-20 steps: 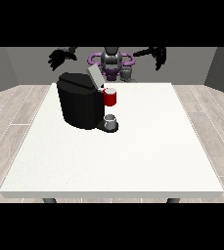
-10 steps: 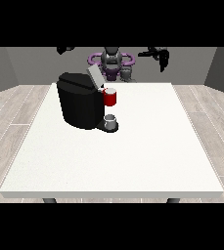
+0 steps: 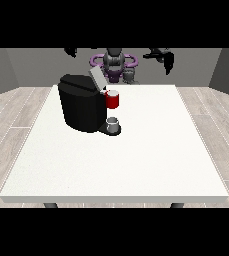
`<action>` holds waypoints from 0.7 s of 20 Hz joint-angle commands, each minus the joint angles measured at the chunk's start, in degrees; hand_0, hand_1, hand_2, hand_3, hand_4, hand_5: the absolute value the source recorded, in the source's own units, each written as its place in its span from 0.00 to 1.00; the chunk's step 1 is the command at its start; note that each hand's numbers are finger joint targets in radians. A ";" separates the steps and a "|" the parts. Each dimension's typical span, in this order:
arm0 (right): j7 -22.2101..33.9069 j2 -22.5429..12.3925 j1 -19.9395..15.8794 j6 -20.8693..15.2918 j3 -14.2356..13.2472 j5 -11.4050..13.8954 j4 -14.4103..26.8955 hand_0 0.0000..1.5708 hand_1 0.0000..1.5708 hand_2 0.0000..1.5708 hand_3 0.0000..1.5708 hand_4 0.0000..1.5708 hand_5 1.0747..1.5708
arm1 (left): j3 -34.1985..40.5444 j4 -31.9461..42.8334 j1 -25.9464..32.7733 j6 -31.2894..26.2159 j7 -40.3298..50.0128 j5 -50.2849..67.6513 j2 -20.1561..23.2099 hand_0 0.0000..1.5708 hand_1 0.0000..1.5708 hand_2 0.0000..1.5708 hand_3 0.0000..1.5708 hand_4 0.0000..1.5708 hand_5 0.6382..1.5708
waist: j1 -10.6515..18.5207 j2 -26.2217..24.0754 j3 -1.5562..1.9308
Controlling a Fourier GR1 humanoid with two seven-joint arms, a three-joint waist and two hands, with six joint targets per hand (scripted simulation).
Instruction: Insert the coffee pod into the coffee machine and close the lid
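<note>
Here no writing shows on the coffee machine (image 3: 83, 107), lid (image 3: 96, 78) raised; neither hand's state is discernible.

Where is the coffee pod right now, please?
In the front view, the pod sits left of centre, at the coffee machine's right side, above the cup.

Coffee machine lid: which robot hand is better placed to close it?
Probably the robot's right. The robot hand at the view's left hangs almost above the coffee machine and its raised lid; the robot hand at the view's right is farther aside.
</note>
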 commanded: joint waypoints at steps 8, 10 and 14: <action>-5.93 -1.44 -5.50 4.36 -4.16 -1.83 7.99 0.00 0.00 0.00 0.00 0.00 1.00 | -3.49 -14.29 5.16 1.05 4.78 5.26 0.35 0.00 0.00 0.00 0.00 0.00 1.00 | 1.57 7.98 0.02; -1.35 0.53 -7.46 3.93 -1.93 -1.58 7.42 0.00 0.00 0.00 0.00 0.00 1.00 | -4.12 -14.63 6.35 3.99 4.51 3.99 0.01 0.00 0.00 0.00 0.00 0.00 1.00 | -0.59 8.27 0.00; -4.28 2.64 -9.09 0.91 -1.55 1.05 12.38 0.00 0.00 0.00 0.00 0.00 1.00 | -7.70 -19.34 7.81 5.43 7.78 4.88 -1.10 0.00 0.00 0.00 0.00 0.00 1.00 | 0.51 9.00 0.01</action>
